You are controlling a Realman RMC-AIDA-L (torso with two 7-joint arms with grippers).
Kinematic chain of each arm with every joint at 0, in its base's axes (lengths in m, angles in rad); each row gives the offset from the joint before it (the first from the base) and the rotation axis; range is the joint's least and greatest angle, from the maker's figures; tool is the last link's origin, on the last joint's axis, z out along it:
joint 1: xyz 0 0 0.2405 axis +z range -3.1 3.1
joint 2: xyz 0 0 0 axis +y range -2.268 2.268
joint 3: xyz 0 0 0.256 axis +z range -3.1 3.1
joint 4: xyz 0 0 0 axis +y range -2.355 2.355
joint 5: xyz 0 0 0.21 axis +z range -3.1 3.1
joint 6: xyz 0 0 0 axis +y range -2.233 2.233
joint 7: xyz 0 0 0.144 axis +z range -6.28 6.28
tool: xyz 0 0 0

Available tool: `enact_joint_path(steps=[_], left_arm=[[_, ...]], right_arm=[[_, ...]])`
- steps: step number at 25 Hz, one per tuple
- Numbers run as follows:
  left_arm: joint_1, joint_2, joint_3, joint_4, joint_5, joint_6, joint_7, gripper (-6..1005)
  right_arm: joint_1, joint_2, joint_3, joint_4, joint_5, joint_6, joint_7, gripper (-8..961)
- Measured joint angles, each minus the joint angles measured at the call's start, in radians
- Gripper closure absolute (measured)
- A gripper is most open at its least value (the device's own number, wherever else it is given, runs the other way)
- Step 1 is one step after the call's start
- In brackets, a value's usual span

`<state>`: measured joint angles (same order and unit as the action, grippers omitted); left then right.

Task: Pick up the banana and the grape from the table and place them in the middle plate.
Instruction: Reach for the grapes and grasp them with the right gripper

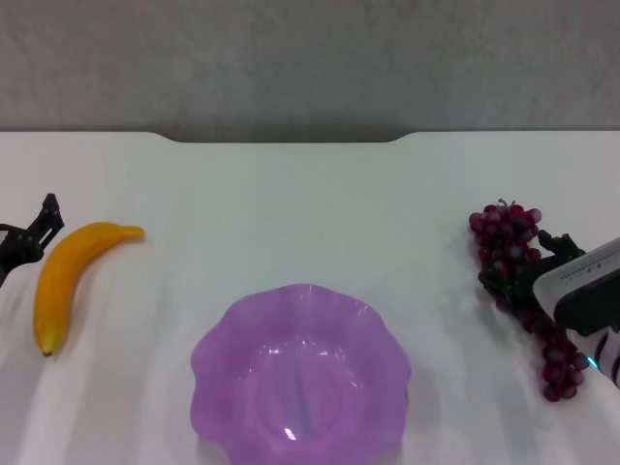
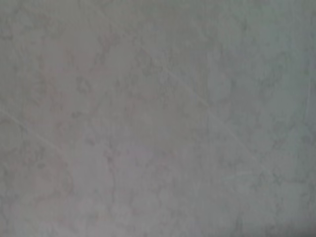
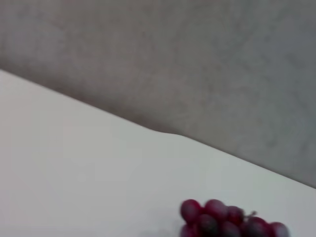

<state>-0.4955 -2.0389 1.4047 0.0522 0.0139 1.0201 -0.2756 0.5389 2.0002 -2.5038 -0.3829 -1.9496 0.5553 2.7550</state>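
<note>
The banana (image 1: 64, 279) lies on the white table (image 1: 310, 213) at the left, its dark tip toward me. My left gripper (image 1: 29, 231) is just left of the banana's far half, well above the table, fingers spread and empty. The grape bunch (image 1: 506, 237) lies at the right, tapering toward me. My right gripper (image 1: 523, 266) reaches in from the right, its dark fingers spread across the middle of the bunch, which still rests on the table. The purple scalloped plate (image 1: 208, 354) sits empty at front centre. The right wrist view shows the bunch's far end (image 3: 222, 217).
The table's far edge has a shallow notch (image 1: 286, 139) with a grey wall (image 1: 310, 58) behind it. The left wrist view shows only a mottled grey surface (image 2: 158, 118). Bare tabletop lies between each fruit and the plate.
</note>
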Motion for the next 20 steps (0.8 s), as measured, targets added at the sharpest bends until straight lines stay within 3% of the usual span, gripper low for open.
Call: enact_joint_path(steps=[20], left_arm=[[0.000,-0.001,0.002,0.006,0.002,0.000,0.001,100]], right_arm=[[-0.015,0.004,-0.002,0.002,-0.024,-0.065,0.009,62]])
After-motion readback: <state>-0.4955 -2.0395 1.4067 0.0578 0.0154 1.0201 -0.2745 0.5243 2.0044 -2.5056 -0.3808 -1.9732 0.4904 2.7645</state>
